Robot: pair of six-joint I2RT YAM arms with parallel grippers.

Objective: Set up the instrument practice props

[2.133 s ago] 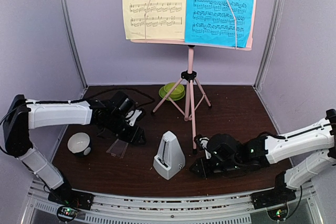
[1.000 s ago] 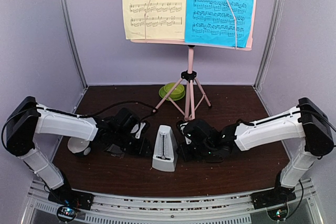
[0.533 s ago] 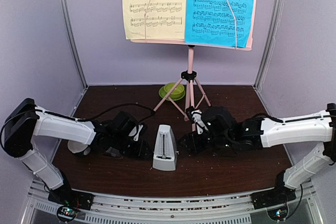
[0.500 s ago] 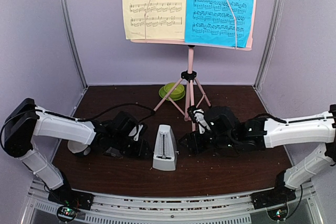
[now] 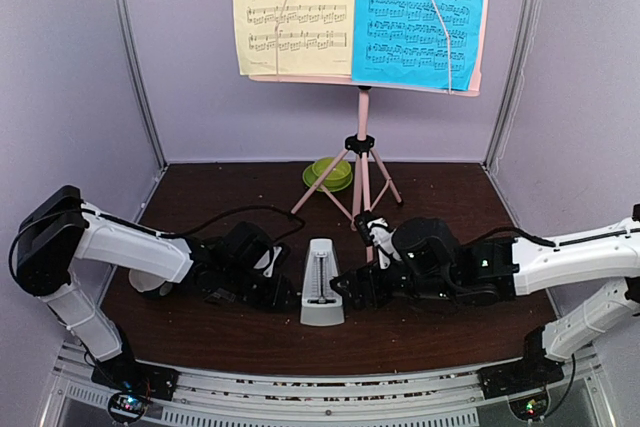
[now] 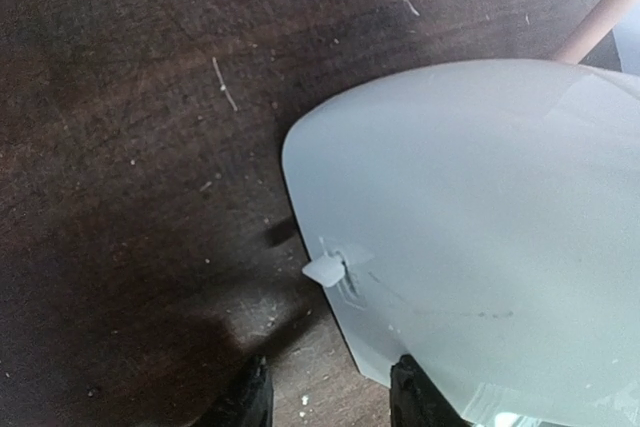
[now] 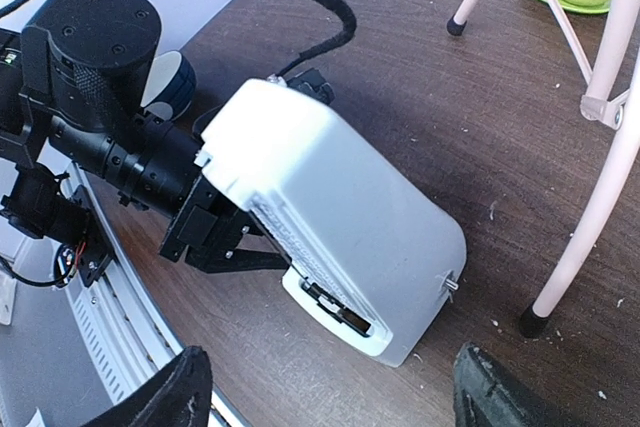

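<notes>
The pink music stand (image 5: 364,147) stands at the back with a yellow page (image 5: 292,12) and a blue page (image 5: 415,17) on its panel. The white-grey metronome (image 5: 321,285) is upright on the table between my two grippers. My left gripper (image 5: 288,292) is at its left side, jaws partly apart over bare table (image 6: 330,409), and one finger (image 6: 415,402) lies by the metronome's (image 6: 470,237) lower corner. My right gripper (image 5: 352,287) is just right of it, wide open (image 7: 335,397), and the metronome (image 7: 340,217) stands in front of its fingers untouched.
A green bowl on a saucer (image 5: 330,173) sits behind the stand's tripod legs (image 7: 600,197). A small white-and-black bowl (image 5: 148,279) is half hidden behind my left arm. Metal frame posts stand at the back corners.
My right gripper has moved a little to the left, closer to the metronome. The metronome has shifted slightly right, and my left gripper has followed against its left side.
</notes>
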